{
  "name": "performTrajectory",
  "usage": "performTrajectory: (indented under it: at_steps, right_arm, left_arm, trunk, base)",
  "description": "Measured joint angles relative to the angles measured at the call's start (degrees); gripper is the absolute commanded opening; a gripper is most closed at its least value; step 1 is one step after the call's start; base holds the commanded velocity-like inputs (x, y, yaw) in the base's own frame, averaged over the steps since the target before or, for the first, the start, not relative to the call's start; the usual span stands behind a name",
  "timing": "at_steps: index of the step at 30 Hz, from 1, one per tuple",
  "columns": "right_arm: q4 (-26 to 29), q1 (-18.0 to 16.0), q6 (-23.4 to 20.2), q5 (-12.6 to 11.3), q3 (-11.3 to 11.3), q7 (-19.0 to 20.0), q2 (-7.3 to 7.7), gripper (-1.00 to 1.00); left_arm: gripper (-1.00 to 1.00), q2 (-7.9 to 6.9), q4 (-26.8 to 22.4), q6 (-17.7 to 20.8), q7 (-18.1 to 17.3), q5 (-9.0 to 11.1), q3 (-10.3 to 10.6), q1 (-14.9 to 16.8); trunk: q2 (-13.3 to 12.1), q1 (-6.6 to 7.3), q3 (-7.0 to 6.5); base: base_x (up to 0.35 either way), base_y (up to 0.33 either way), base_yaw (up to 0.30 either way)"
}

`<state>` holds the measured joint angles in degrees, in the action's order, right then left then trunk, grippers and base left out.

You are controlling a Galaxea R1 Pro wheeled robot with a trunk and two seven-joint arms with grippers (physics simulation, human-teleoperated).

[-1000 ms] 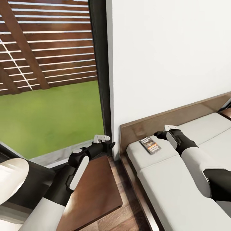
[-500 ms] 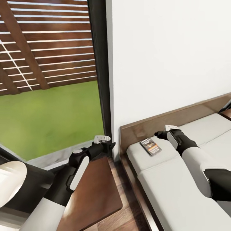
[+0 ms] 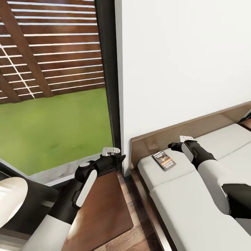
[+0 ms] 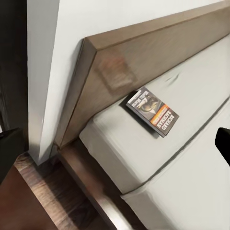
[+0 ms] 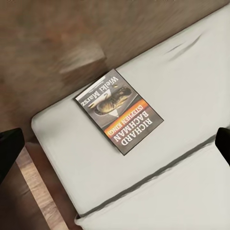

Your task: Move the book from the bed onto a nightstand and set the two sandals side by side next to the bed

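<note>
While the book (image 3: 164, 160) lay flat on the bed (image 3: 195, 209), near the headboard corner, the right gripper (image 3: 173, 145) hung just beside it, apparently lining up a pick. Its jaws looked spread and empty, their dark tips flanking the wrist view. Next it would need to drop over the cover. The left gripper (image 3: 121, 157) hovered above the nightstand (image 3: 108, 209); I couldn't tell its jaws' state.

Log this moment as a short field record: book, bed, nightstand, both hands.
book: lying flat on the mattress corner near the headboard, cover up, not held
bed: light-grey mattress, brown wooden headboard behind
nightstand: brown flat top, beside the bed, nothing resting on it
right hand: over the mattress, just beside the book, not touching it
left hand: above the nightstand's far edge
</note>
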<state>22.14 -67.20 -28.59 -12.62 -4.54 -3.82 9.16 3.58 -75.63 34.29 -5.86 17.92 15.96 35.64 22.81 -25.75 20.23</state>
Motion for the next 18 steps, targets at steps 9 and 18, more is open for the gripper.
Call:
performTrajectory:
  at_steps: [9,18]
  right_arm:
    - [0.00,0.00,-0.04,-0.01,0.00,0.00,0.00,1.00]
    - [0.00,0.00,0.02,-0.04,0.01,0.00,0.00,1.00]
  left_arm:
    - [1.00,0.00,0.00,-0.06,0.00,0.01,0.00,0.00]
    - [1.00,0.00,0.00,-0.07,-0.14,0.08,0.00,0.00]
  trunk:
    - [0.00,0.00,0.00]
    - [0.00,0.00,0.08]
  base:
    - [0.091,0.000,0.000]
    - [0.001,0.000,0.000]
